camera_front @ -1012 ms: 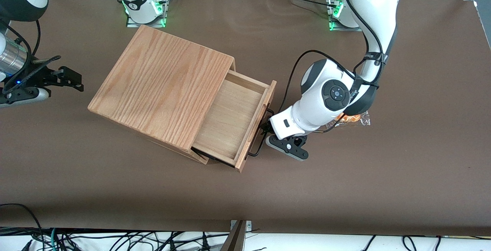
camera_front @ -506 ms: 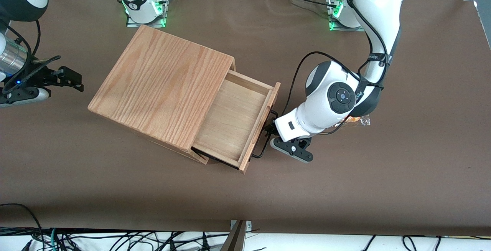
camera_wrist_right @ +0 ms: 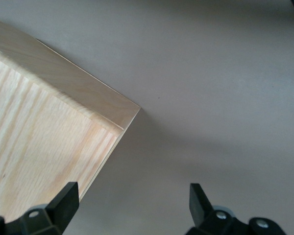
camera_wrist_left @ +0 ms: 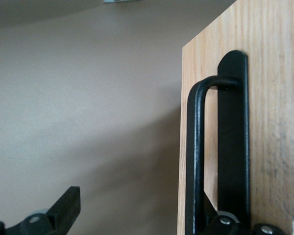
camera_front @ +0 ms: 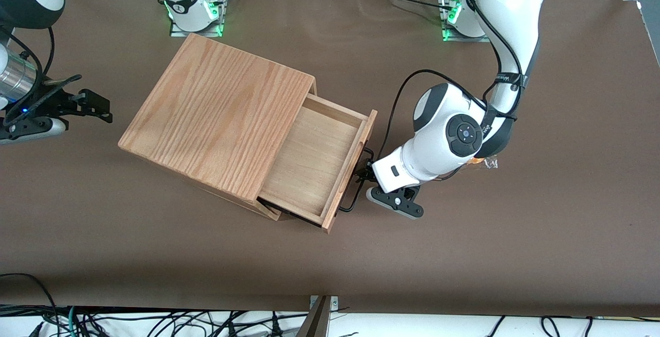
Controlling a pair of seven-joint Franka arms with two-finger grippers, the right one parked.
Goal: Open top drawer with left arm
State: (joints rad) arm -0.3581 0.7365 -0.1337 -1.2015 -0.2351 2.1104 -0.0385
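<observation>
Before the oak-grain top drawer (camera_front: 314, 164), gripper (camera_front: 364, 171) jaws spread, one hooked inside its thin black bar handle (camera_wrist_left: 195, 161).

left arm (camera_front: 508, 12): glossy white rounded shell links, dark grey elbow band, round dark joint cap (camera_front: 465, 134) with a small blue dot at its centre. thin black cable (camera_front: 399, 97) looped alongside the arm. white wrist block with a small dark slot. hand (camera_front: 367, 171) at the drawer front: black, angular fingers (camera_wrist_left: 63, 208), grey finger base with silver screws
</observation>
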